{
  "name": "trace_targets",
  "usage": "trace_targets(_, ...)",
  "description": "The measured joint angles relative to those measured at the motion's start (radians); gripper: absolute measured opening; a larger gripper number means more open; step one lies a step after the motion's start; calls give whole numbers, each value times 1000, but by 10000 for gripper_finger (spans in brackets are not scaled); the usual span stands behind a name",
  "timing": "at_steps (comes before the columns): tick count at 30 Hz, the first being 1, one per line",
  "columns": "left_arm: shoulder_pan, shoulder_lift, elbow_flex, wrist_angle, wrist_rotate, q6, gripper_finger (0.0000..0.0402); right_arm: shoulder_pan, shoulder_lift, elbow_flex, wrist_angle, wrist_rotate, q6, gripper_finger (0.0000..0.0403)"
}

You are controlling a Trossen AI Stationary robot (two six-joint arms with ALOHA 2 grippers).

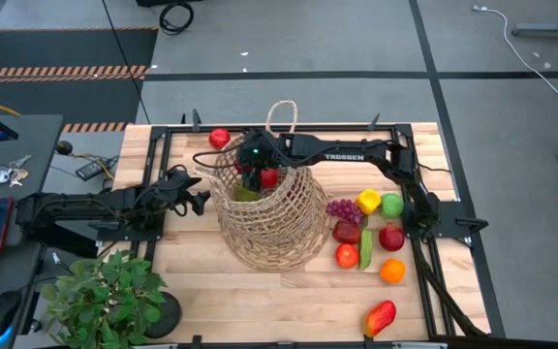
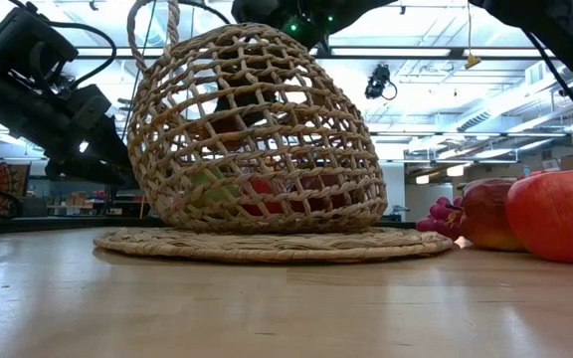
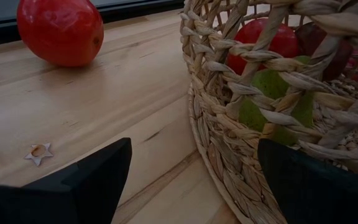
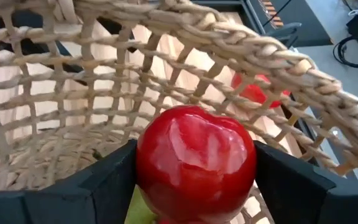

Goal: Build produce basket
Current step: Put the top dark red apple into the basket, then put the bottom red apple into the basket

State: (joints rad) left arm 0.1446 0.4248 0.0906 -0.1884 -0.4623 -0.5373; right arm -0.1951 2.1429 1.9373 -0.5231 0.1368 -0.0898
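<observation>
A leafy potted plant (image 1: 105,296) is sitting at the desk's (image 1: 260,301) near left corner, well apart from the work, and keys (image 1: 1,174) are lying on a dark side counter off the left edge. A lone red tomato (image 1: 220,138) is resting near the far edge, just beside the basket (image 1: 269,218); the left wrist view is showing it (image 3: 59,31) on bare wood next to the weave.

The basket, tan open-weave wicker, bulging, with a loop handle toward the far edge, is lying tipped near the desk's middle on a round woven mat (image 2: 267,243). Red and green pieces are showing through its lattice. More produce is lying toward the right edge: purple grapes (image 1: 343,208), a yellow pepper (image 1: 368,201), a green fruit (image 1: 391,205), red apples (image 1: 390,237), an orange (image 1: 392,270) and, near the front edge, a red-yellow mango (image 1: 380,317).

The right gripper (image 4: 194,171) is reaching from the right side over the basket's mouth, its fingers clamping a glossy red apple (image 4: 194,165) inside the rim. The left gripper (image 3: 194,177) is lying low at the basket's left flank, fingers spread just outside the wicker wall, not pressing it.
</observation>
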Motion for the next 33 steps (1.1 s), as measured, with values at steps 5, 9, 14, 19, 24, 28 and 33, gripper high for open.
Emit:
trace_targets(5, 0, 0, 0, 0, 0, 0, 357, 0, 0, 0, 7, 0, 0, 344)
trace_targets(9, 0, 0, 0, 0, 0, 0, 357, 1, 0, 0, 13, 0, 0, 371)
trace_targets(14, 0, 0, 0, 0, 0, 0, 357, 1, -5, 1, 6, 0, 1, 388)
trace_targets(19, 0, 0, 0, 0, 0, 0, 357, 6, -69, 2, 8, 0, 2, 387)
trace_targets(24, 0, 0, 0, 0, 0, 0, 357, 18, -134, 3, -12, 0, 1, 380)
trace_targets(28, 0, 0, 0, 0, 0, 0, 357, 29, -193, 3, -59, 6, 6, 376)
trace_targets(33, 0, 0, 0, 0, 0, 0, 357, 56, -244, 3, -165, 92, 23, 375)
